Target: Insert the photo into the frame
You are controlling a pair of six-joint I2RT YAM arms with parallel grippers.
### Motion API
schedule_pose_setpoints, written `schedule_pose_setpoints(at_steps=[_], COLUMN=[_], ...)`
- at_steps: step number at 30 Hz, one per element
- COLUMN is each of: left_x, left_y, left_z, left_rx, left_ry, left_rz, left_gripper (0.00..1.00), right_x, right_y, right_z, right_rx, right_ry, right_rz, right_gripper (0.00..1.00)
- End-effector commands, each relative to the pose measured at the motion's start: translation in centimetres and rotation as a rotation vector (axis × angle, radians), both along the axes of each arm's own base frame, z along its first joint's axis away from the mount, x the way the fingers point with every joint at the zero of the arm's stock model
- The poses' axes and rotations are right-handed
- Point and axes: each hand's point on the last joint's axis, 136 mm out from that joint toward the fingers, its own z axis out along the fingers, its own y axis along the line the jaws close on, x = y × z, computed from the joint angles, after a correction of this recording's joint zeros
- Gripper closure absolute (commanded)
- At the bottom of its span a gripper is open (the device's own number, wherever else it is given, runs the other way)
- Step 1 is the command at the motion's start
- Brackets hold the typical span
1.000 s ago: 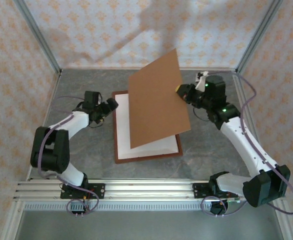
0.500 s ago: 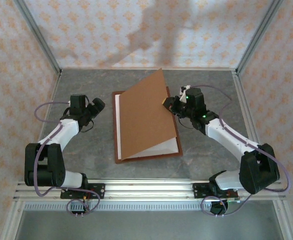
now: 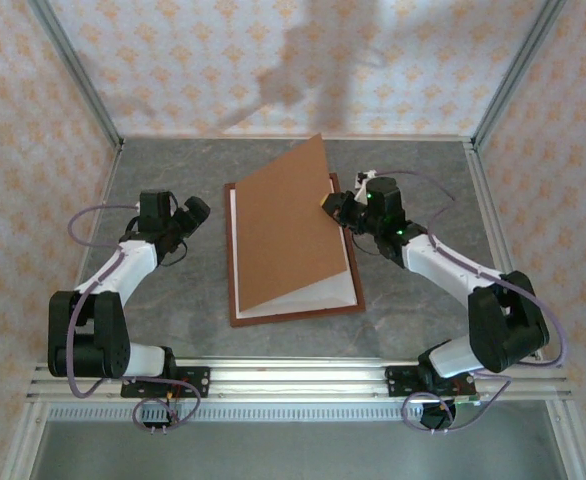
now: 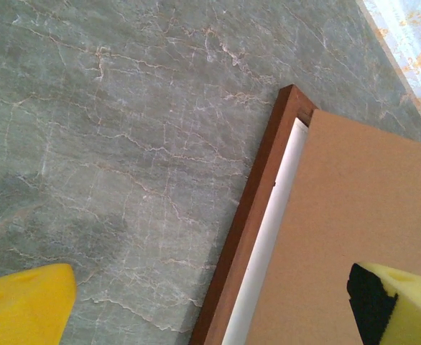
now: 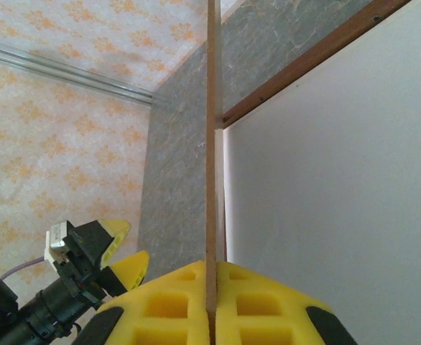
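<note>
Frame (image 3: 295,314) lies flat mid-table. Inside it is a white sheet (image 3: 323,291); I take that as the photo face down, so it looks already seated. Right gripper (image 3: 334,204), at the frame's 2 o'clock, pinches the right edge of the board (image 3: 288,230), pads squeezed tight on it in the wrist view. The board tilts: left edge low along the frame's 9 o'clock side, seemingly resting there, right edge raised. I reckon it's hinged so it drops over the photo as backing. Left gripper (image 3: 195,210) hangs at 9 o'clock, near the frame, jaws spread, empty, probably placed to block sliding. Risk: board catching the moulding.
</note>
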Motion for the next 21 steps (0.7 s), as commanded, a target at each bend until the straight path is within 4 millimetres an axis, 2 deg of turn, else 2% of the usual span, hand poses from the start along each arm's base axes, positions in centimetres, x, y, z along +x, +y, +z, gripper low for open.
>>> schedule_pose_setpoints(at_steps=[1, 10, 21], left_x=[-0.6, -0.9, -0.9], left_y=[-0.1, -0.2, -0.2], left_z=[0.4, 0.1, 0.0], left_rx=[0.000, -0.009, -0.011], left_ry=[-0.007, 0.000, 0.000], left_rz=[0.004, 0.001, 0.001], left_gripper=[0.02, 0.02, 0.02], right_x=[0.7, 0.6, -0.8], right_y=[1.0, 0.9, 0.0], right_z=[2.7, 0.4, -0.5], right_rx=[0.059, 0.020, 0.022], right_ry=[-0.110, -0.085, -0.065], right_rz=[0.032, 0.039, 0.023], right_gripper=[1.00, 1.00, 1.00])
